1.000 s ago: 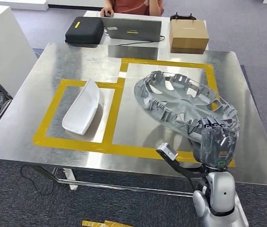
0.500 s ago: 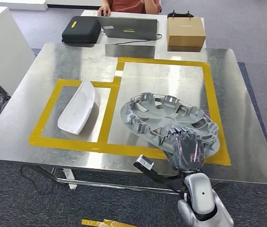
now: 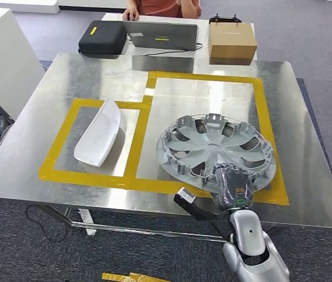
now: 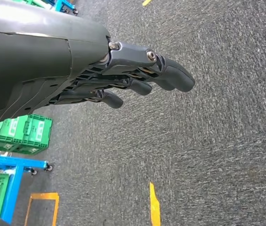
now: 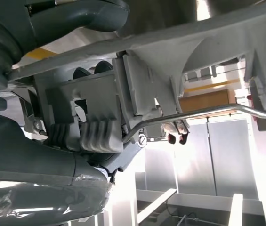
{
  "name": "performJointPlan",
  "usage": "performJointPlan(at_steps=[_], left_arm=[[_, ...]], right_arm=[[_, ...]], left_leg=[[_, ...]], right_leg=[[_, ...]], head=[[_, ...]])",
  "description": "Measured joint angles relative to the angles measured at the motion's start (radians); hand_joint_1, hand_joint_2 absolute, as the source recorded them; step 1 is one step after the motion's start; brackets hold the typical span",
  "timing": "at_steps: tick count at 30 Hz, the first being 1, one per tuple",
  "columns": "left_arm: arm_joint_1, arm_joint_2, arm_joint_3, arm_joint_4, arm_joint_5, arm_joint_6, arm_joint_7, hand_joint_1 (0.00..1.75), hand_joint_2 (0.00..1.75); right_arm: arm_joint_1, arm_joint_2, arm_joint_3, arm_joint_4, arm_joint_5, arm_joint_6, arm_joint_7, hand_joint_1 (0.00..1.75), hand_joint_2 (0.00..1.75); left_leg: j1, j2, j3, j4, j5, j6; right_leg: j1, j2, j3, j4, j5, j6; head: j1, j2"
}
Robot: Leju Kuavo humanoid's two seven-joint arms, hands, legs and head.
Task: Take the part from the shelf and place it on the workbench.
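where the larger yellow-taped rectangle (image 3: 261, 126) marks the steel table (image 3: 66, 76), the grey wheel cover (image 3: 215, 150) lies inside it, ribbed inner side up, its near rim reaching the front tape line; right robot hand (image 3: 232, 185) grips that near rim, fingers wrapped over the edge; from the right wrist view the fingers (image 5: 88, 134) are seen closed on a moulded clip of the wheel cover (image 5: 202, 42), with a wire ring running along the rim; whether the far rim lies fully flat cannot be told; left robot hand (image 4: 138, 75) hangs over grey carpet floor (image 4: 213, 141), fingers straight and close together, holding nothing; green crates (image 4: 19, 134) beside it carry white label patches, print too small to read; white curved part (image 3: 98, 133) sits in the smaller taped rectangle, well apart from the wheel cover; at the far edge a black case (image 3: 101, 37) with a yellow mark, a laptop (image 3: 161, 35) with a yellow sticker, unreadable, and a brown cardboard box (image 3: 231, 43); a person's hand (image 3: 133, 13) behind the laptop, body cut off by the frame; small green light on the right wrist, marking unreadable.
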Motion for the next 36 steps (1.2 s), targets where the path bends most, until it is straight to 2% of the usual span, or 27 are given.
performJointPlan(at_steps=[12, 16, 20, 24, 31, 36], left_arm=[[-0.007, -0.001, 0.002, 0.0, 0.0, 0.01, -0.001, 0.0, 1.75], [-0.011, -0.001, -0.002, 0.0, 0.0, 0.021, 0.014, 0.0, 1.75], [-0.011, -0.001, -0.007, 0.0, 0.0, 0.027, 0.036, 0.0, 1.75], [-0.011, -0.001, -0.008, -0.002, 0.0, 0.027, 0.038, 0.0, 0.0], [-0.011, -0.002, -0.008, -0.003, 0.001, 0.008, 0.046, 0.0, 0.0], [-0.011, -0.001, -0.005, -0.003, 0.001, -0.025, 0.044, 0.0, 0.0]], right_arm=[[-0.04, 0.016, -0.008, 0.062, 0.016, -0.002, -0.017, 1.75, 1.75], [-0.049, 0.021, -0.003, 0.072, 0.014, -0.002, -0.022, 0.0, 0.0], [-0.05, 0.022, 0.006, 0.081, 0.012, -0.002, -0.023, 0.0, 0.0], [-0.05, 0.022, 0.01, 0.083, 0.003, -0.001, -0.024, 0.0, 0.0], [-0.05, 0.027, 0.01, 0.083, -0.033, -0.002, -0.041, 0.0, 0.0], [-0.052, 0.034, 0.011, 0.081, -0.128, 0.001, -0.081, 0.0, 0.0]], left_leg=[[0.0, 0.0, 0.0, 0.0, 0.0, 0.0], [0.0, 0.0, 0.0, 0.0, 0.0, 0.0], [0.0, 0.0, 0.0, 0.0, 0.0, 0.0], [0.0, 0.0, 0.0, 0.0, 0.0, 0.0], [0.0, 0.0, 0.0, 0.0, 0.0, 0.0], [0.0, 0.0, 0.0, 0.0, 0.0, 0.0]], right_leg=[[0.0, 0.0, 0.0, 0.0, 0.0, 0.0], [0.0, 0.0, 0.0, 0.0, 0.0, 0.0], [0.0, 0.0, 0.0, 0.0, 0.0, 0.0], [0.0, 0.0, 0.0, 0.0, 0.0, 0.0], [0.0, 0.0, 0.0, 0.0, 0.0, 0.0], [0.0, 0.0, 0.0, 0.0, 0.0, 0.0]], head=[[0.0, 0.0], [0.0, 0.0], [0.0, 0.0], [0.0, 0.0], [0.0, 0.0], [0.0, 0.0]])
